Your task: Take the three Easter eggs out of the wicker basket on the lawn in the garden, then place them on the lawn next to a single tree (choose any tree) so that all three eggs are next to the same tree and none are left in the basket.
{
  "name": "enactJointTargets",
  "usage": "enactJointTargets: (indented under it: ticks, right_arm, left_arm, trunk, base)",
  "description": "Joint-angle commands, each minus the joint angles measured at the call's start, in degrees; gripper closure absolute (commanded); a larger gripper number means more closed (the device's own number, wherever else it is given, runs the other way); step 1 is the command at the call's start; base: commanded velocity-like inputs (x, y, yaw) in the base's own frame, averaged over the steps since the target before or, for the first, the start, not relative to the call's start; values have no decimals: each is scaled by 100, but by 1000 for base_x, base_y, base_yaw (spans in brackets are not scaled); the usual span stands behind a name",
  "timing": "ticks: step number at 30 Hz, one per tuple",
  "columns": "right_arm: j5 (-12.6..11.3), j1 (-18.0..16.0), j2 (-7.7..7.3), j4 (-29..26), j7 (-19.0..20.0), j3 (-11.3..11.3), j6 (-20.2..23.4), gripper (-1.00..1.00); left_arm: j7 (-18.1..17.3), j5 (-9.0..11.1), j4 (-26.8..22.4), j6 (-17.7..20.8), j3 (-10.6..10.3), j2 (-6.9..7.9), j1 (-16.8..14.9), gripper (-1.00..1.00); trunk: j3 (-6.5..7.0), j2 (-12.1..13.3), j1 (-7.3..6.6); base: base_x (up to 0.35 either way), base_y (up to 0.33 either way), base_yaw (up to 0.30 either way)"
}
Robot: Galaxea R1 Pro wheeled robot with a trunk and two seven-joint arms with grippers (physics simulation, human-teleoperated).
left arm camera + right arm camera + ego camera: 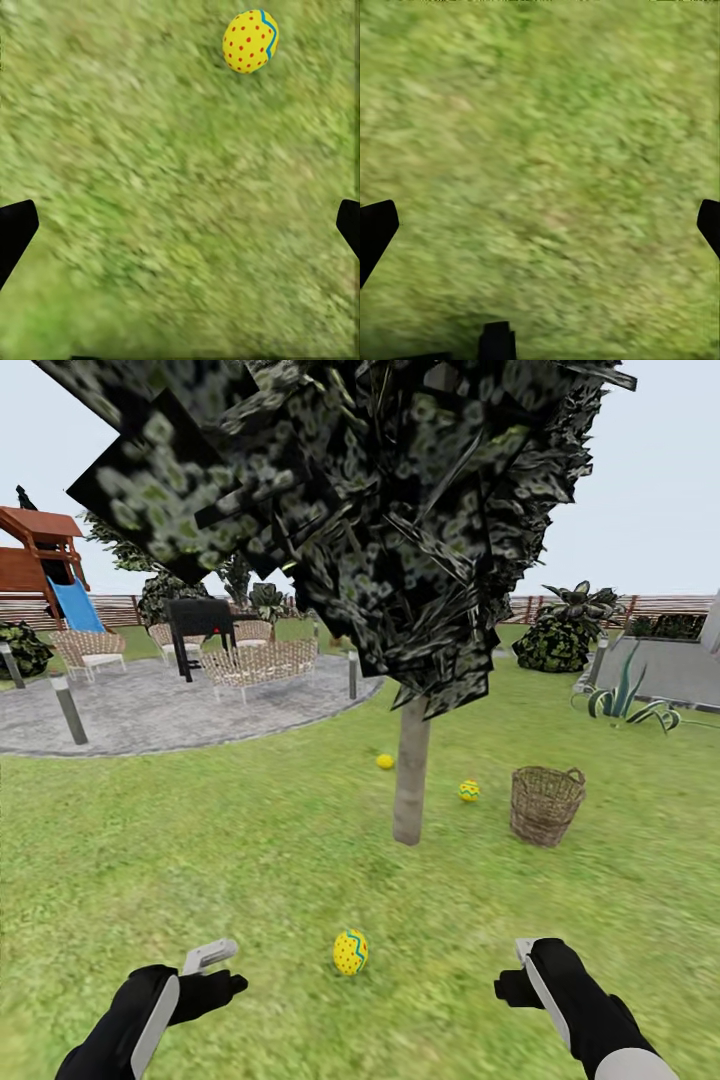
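**Eggs on the grass by the tree**

Looking near first, we log one egg (350, 951) on the lawn (200, 860), between and just ahead of the left gripper (215, 970) and right gripper (520, 970). Both spread wide and empty; the left wrist view shows the egg (250, 41) beyond its fingertips (15, 229). Further off: tree (411, 770), a second egg (469, 791) to its right, a third (385, 761) just behind, markings unclear. Three eggs counted. Basket (546, 805) interior is hidden.

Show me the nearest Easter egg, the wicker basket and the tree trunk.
Nearest Easter egg (350, 952): head view, middle of its shell.
Wicker basket (546, 810): head view, front of its woven wall.
Tree trunk (411, 775): head view, mid-trunk.
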Motion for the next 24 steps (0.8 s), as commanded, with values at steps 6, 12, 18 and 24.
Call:
enactJointTargets:
  ticks: [6,12,18,24]
  right_arm:
    - [5,-3,2,-8,-8,-10,27,-100]
    - [0,-3,-5,-8,-6,-14,27,-100]
    - [-3,-3,-23,0,0,-15,27,-100]
    - [-3,-3,-25,1,1,-14,27,-100]
  left_arm:
    - [-39,-1,8,27,15,-11,-3,-100]
    - [-39,0,9,27,15,-10,-3,-100]
    - [-40,0,17,27,9,-18,-3,-100]
    - [-39,-8,18,27,6,-28,-3,-100]
  trunk:
    - [102,238,-133]
    - [214,479,-264]
    - [346,720,-396]
    - [475,960,-528]
  base:
    - [0,233,0]
    - [0,270,-42]
    - [0,272,-239]
    - [6,259,-224]
